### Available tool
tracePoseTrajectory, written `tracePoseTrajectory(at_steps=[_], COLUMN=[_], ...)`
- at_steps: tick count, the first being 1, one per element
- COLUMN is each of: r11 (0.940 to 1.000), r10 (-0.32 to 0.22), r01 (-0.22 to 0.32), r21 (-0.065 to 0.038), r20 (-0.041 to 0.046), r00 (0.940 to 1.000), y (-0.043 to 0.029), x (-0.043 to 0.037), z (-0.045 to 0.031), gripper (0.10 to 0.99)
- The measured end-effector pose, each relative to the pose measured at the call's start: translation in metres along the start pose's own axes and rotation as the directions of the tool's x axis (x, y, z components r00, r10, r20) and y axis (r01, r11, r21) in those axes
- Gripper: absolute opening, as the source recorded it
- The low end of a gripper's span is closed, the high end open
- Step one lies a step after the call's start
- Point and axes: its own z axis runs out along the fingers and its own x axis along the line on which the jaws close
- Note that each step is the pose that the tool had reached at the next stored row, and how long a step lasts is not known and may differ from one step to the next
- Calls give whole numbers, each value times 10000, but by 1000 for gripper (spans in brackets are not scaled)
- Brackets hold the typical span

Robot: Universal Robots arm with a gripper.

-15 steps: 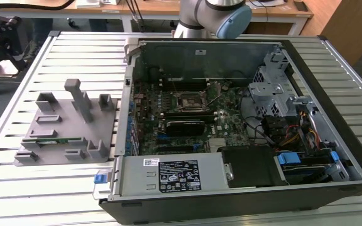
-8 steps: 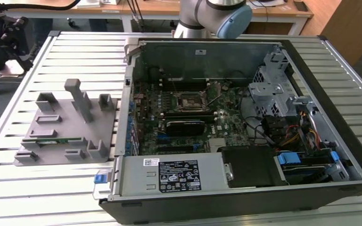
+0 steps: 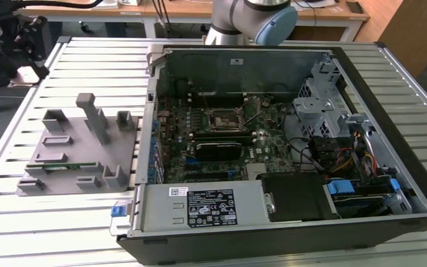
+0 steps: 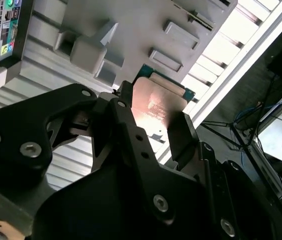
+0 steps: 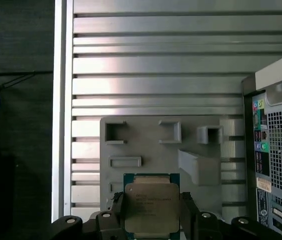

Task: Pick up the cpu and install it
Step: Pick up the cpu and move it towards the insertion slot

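The slatted metal desk (image 3: 87, 61) carries a grey moulded fixture (image 3: 65, 161). An open computer case (image 3: 236, 69) lies just beside the fixture, on the exterior view's right of it. The robot arm (image 3: 254, 19) rises beyond the case, well apart from the fixture. Inside the case, the green motherboard (image 3: 198, 111) is on the side nearest the fixture, with the black square socket (image 3: 222, 117) near its middle. A green memory stick (image 3: 61, 165) lies in a slot of the fixture. In both wrist views the gripper (image 5: 152, 212) (image 4: 155, 125) is over the fixture's edge, with its black jaws closed against two opposite sides of the cpu (image 5: 150, 200) (image 4: 158, 102). The chip's silver metal top faces the cameras.
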Motion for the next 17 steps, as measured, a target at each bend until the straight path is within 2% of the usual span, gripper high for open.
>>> tracePoseTrajectory(at_steps=[3, 6, 14, 17], r11=[10000, 10000, 10000, 10000], r10=[1, 0, 8, 10], r01=[-1, 0, -8, -10], r21=[1, 4, 5, 6], r20=[-8, -27, -109, -137], r00=[10000, 10000, 9999, 9999], y=[69, 88, 102, 109], x=[-20, -51, -367, -452], z=[5, 5, 3, 2], gripper=[525, 525, 525, 525])
